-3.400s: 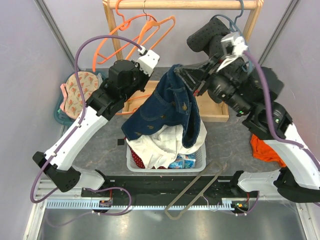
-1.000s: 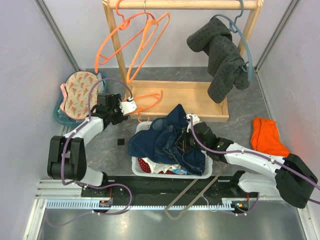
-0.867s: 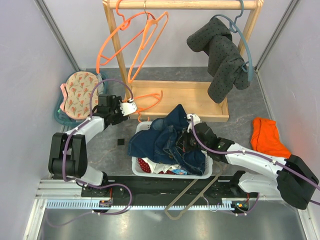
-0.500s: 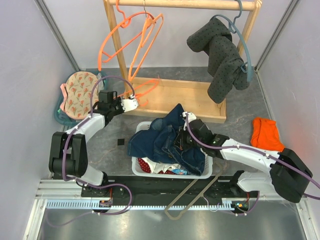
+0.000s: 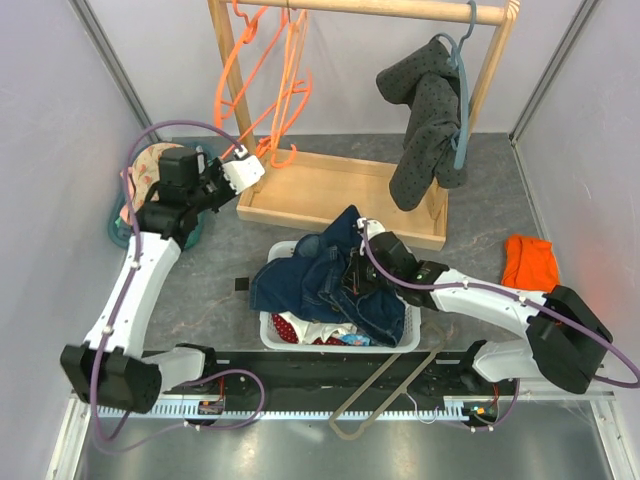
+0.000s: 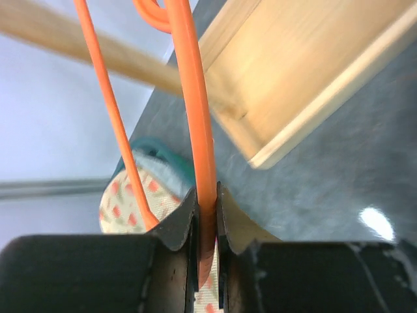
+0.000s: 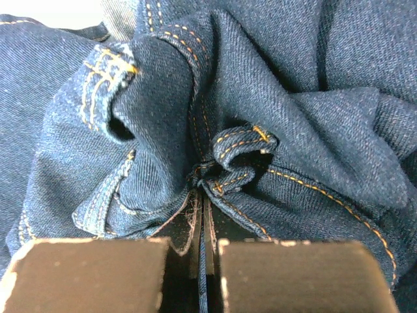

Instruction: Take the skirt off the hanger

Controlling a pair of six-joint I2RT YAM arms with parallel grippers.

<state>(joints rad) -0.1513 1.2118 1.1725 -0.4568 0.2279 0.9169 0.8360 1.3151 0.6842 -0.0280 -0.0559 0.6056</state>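
My left gripper (image 6: 206,195) was nearly closed, pinching the thin bar of an orange hanger (image 6: 195,111). That bar ran almost straight up and away from my fingertips, toward the left end of the wooden rail (image 5: 400,10). I could see no cloth hanging on it. The skirt, of blue denim, lay in the basket, mostly covering the dark red, white-dotted fabric in the near-left corner. It was well apart from my left gripper, toward the near edge and off to the right. My right gripper (image 7: 203,236) was the closer one, shut on a fold of that denim, just beyond the red patch and to its right.
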